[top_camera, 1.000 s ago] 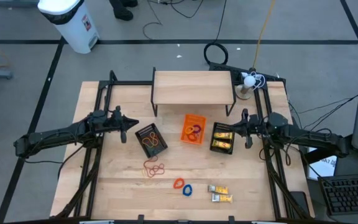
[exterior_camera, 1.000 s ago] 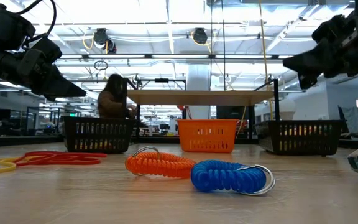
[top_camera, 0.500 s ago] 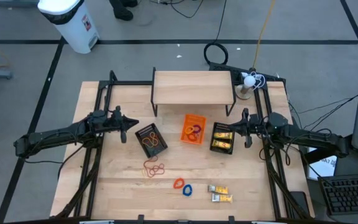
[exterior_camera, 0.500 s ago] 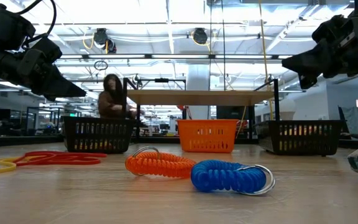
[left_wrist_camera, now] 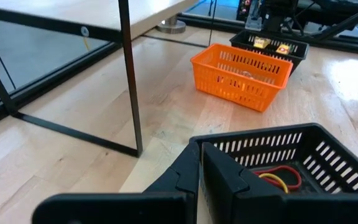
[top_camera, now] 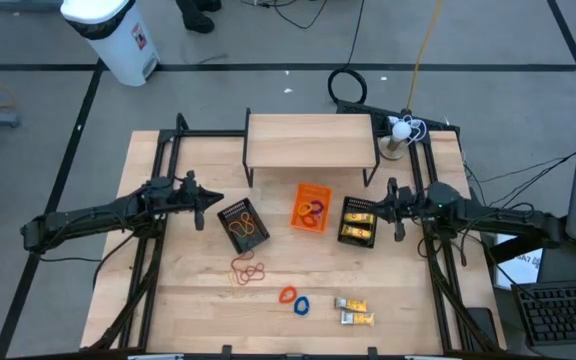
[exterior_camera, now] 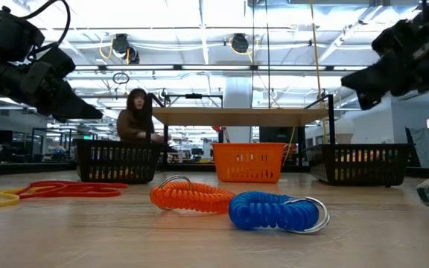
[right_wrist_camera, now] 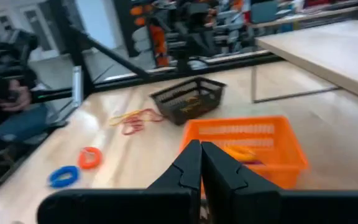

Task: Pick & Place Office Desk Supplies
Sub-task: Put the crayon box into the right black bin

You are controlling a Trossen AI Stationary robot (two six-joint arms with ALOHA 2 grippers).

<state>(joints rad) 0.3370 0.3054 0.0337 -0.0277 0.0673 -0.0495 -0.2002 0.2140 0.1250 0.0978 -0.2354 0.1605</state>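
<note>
High view shows the sorting partly done: the left black mesh bin [top_camera: 242,224] already holds red and yellow rubber bands, the orange plastic slatted bin [top_camera: 311,208] in the middle holds coiled rings, and the right black mesh bin [top_camera: 358,221] holds yellow-and-white packets. Left to move, all loose on the near half of the wooden table [top_camera: 198,300], are a tangle of thin red and tan rubber bands [top_camera: 247,270] just near of the left bin, an orange coiled ring [top_camera: 287,295] touching or almost touching a blue coiled ring [top_camera: 301,305], and two yellow-and-white packets [top_camera: 352,311] to their right. By my count, that is probably about half the job. Neither arm carries anything; the left gripper [top_camera: 204,205] hovers just left of the left bin with its fingers pressed together, and the right gripper [top_camera: 392,207] hangs just right of the right bin, fingers likewise pressed together on nothing. From the right wrist the bins' contents are blurred, so exact counts inside them cannot be told
</note>
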